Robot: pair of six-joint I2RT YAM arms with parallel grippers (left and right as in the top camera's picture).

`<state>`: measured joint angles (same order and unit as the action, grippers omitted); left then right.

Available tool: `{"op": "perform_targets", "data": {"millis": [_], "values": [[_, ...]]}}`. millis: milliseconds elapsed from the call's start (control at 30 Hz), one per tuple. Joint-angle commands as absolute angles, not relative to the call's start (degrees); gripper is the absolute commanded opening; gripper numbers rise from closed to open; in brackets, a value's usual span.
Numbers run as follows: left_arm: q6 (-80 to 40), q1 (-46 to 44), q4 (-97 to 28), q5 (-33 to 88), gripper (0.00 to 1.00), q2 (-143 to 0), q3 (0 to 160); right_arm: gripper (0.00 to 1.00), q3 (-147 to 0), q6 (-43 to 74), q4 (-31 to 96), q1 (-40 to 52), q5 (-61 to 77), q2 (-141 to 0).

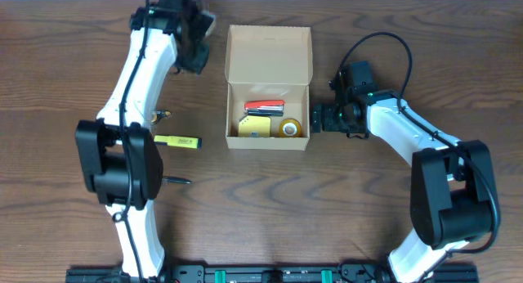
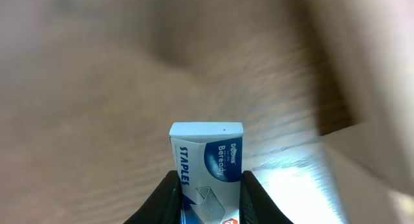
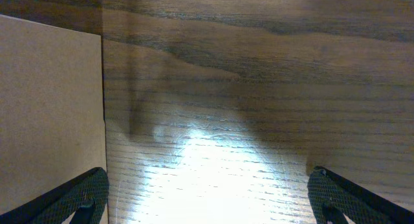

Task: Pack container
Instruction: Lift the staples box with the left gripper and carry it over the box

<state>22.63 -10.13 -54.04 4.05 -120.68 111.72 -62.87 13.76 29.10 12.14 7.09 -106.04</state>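
The container (image 1: pixel 268 50) is a tan cardboard box with its flap lid open toward the back, in the middle of the table. Inside lie a red item (image 1: pixel 265 106), a yellow item (image 1: pixel 255 126) and a roll of tape (image 1: pixel 290 128). My left gripper (image 2: pixel 208 198) is shut on a blue-and-white staples box (image 2: pixel 207 162); in the overhead view it is at the back left of the container (image 1: pixel 196 50). My right gripper (image 3: pixel 207 198) is open and empty, just right of the container's wall (image 3: pixel 48 114), low over the table (image 1: pixel 323 119).
A yellow highlighter (image 1: pixel 178 141) lies left of the container. A thin dark pen (image 1: pixel 176 181) lies nearer the front left. A small item (image 1: pixel 160 114) lies by the left arm.
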Motion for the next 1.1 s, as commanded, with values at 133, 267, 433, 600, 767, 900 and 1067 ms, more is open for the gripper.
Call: {"op": "perform_targets", "data": {"millis": [133, 267, 433, 600, 767, 900, 1067], "values": [[35.4, -17.3, -56.2, 4.1, 0.15, -117.1, 118.3, 0.99, -62.8, 13.0, 29.1, 11.7, 7.3, -106.1], [37.8, -22.4, -56.8, 4.5, 0.15, -114.8, 118.7, 0.99, -62.8, 13.0, 29.1, 11.7, 7.3, -106.1], [36.8, -27.1, -61.1, 12.4, 0.14, -113.4, 118.7, 0.99, -62.8, 13.0, 29.1, 11.7, 7.3, -106.1], [26.9, -30.7, -62.4, 16.6, 0.14, -113.5, 118.0, 0.99, -62.8, 13.0, 29.1, 11.7, 7.3, -106.1], [15.5, -32.0, -62.1, 16.4, 0.16, -114.2, 116.4, 0.99, -62.8, 13.0, 29.1, 11.7, 7.3, -106.1], [3.5, -32.1, -61.9, 15.8, 0.16, -116.0, 116.3, 0.99, -62.8, 13.0, 29.1, 11.7, 7.3, -106.1], [-9.4, -32.3, -60.3, 14.4, 0.16, -118.3, 116.3, 0.99, -62.8, 13.0, 29.1, 11.7, 7.3, -106.1]]}}
